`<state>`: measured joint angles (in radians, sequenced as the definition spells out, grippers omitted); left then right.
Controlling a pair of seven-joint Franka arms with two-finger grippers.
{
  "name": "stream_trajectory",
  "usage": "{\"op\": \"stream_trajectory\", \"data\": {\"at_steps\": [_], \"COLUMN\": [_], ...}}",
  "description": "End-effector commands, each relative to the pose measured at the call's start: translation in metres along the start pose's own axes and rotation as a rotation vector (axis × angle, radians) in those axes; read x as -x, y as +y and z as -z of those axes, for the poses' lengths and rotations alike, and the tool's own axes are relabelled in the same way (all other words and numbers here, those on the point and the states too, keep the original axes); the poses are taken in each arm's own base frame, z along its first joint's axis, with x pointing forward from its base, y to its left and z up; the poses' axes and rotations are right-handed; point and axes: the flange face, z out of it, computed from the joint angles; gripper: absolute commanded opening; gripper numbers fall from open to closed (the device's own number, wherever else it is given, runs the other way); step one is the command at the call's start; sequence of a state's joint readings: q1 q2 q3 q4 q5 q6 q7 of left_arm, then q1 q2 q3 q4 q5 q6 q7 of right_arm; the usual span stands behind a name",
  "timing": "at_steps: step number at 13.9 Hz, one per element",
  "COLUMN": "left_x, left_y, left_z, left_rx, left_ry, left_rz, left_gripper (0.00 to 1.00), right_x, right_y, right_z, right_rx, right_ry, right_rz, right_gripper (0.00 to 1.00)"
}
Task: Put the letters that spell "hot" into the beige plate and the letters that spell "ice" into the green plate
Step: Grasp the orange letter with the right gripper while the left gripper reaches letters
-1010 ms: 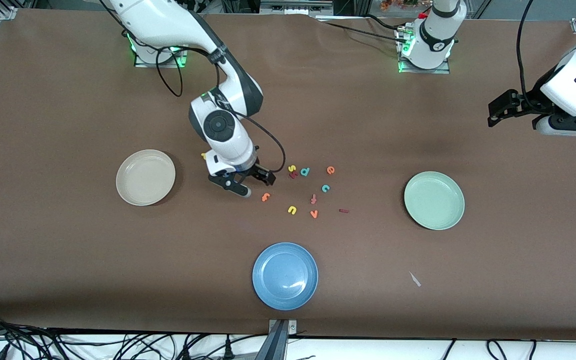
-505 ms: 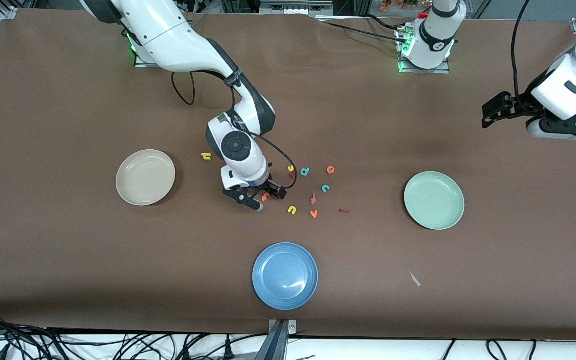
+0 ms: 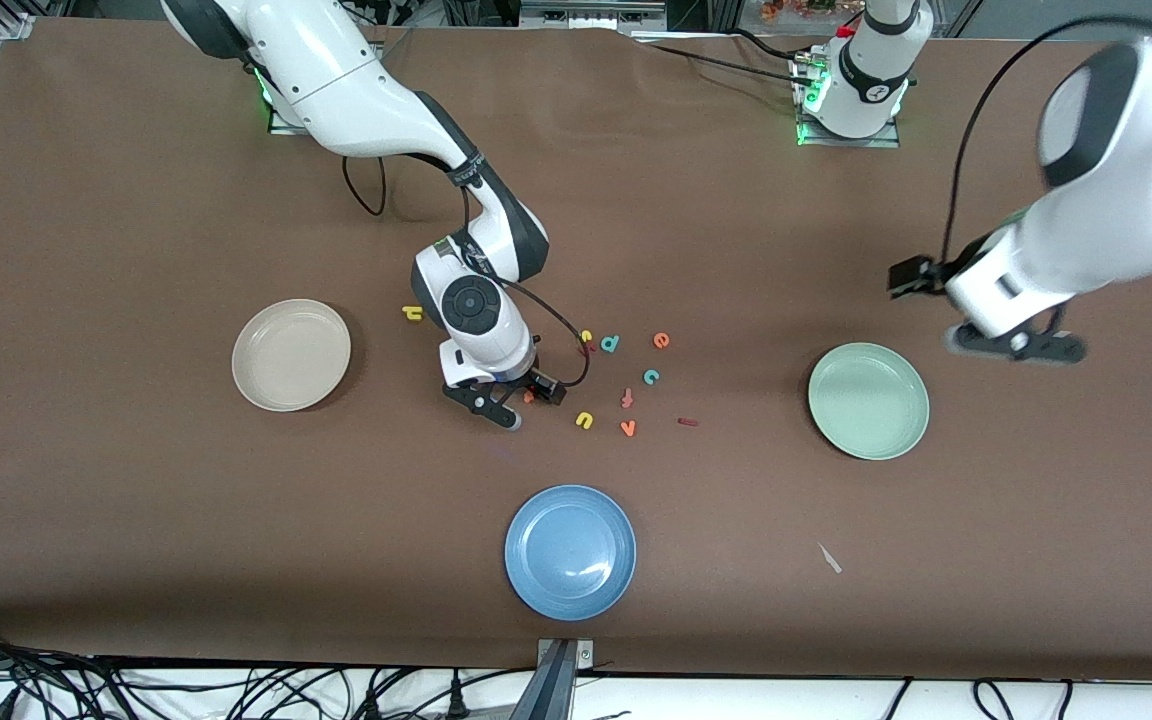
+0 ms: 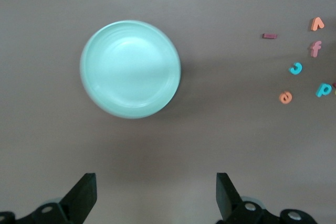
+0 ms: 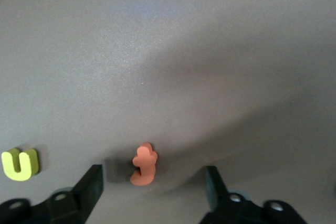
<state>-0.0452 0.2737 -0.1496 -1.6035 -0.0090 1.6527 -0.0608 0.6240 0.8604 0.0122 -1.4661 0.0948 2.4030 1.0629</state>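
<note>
My right gripper (image 3: pixel 518 398) is low over the table, open, its jaws straddling the orange hooked "t" (image 5: pixel 144 164) with a gap on each side. The yellow "h" (image 3: pixel 413 313) lies beside that arm's wrist, toward the beige plate (image 3: pixel 291 354). The orange "e" (image 3: pixel 661 340), teal "c" (image 3: pixel 651 377) and dark red "i" (image 3: pixel 687 421) lie toward the green plate (image 3: pixel 868 400). My left gripper (image 3: pixel 1011 345) hangs open and empty over the table beside the green plate (image 4: pixel 130 68).
A blue plate (image 3: pixel 570 551) sits nearest the front camera. Other loose letters lie in the cluster: a yellow "u" (image 3: pixel 584 420), an orange "v" (image 3: pixel 627 428), a pinkish "t" (image 3: pixel 626 398) and a teal "d" (image 3: pixel 610 343). A small white scrap (image 3: pixel 829 558) lies near the front edge.
My right gripper moved from beside the "h" over to the orange "t" and came down around it. The left arm swung in from the table's end to beside the green plate.
</note>
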Motion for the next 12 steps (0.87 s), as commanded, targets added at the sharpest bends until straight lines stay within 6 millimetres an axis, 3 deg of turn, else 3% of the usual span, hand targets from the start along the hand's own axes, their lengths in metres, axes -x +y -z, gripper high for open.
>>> {"op": "stream_trajectory", "data": {"at_steps": [1, 3, 6, 11, 12], "left_x": [-0.038, -0.057, -0.07, -0.08, -0.083], "left_y": [0.044, 0.064, 0.104, 0.147, 0.149], "left_z": [-0.049, -0.083, -0.119, -0.163, -0.17], "left_rx": [-0.016, -0.007, 0.003, 0.008, -0.004], "left_ry": [0.013, 0.035, 0.056, 0.085, 0.104], "left_rz": [-0.018, 0.062, 0.236, 0.342, 0.327], "left_gripper": [1.0, 1.0, 1.0, 1.0, 1.0], "right_x": [-0.005, -0.005, -0.005, 0.001, 0.002], "right_y": [-0.007, -0.007, -0.007, -0.008, -0.008], "right_z": [-0.002, -0.002, -0.005, -0.012, -0.013], "right_rx": [-0.01, -0.01, -0.008, -0.003, -0.003], "right_ry": [-0.009, -0.009, -0.01, -0.022, -0.024], "right_rz": [-0.013, -0.013, -0.015, -0.013, -0.012], "right_gripper": [0.59, 0.47, 0.3, 0.1, 0.0]}}
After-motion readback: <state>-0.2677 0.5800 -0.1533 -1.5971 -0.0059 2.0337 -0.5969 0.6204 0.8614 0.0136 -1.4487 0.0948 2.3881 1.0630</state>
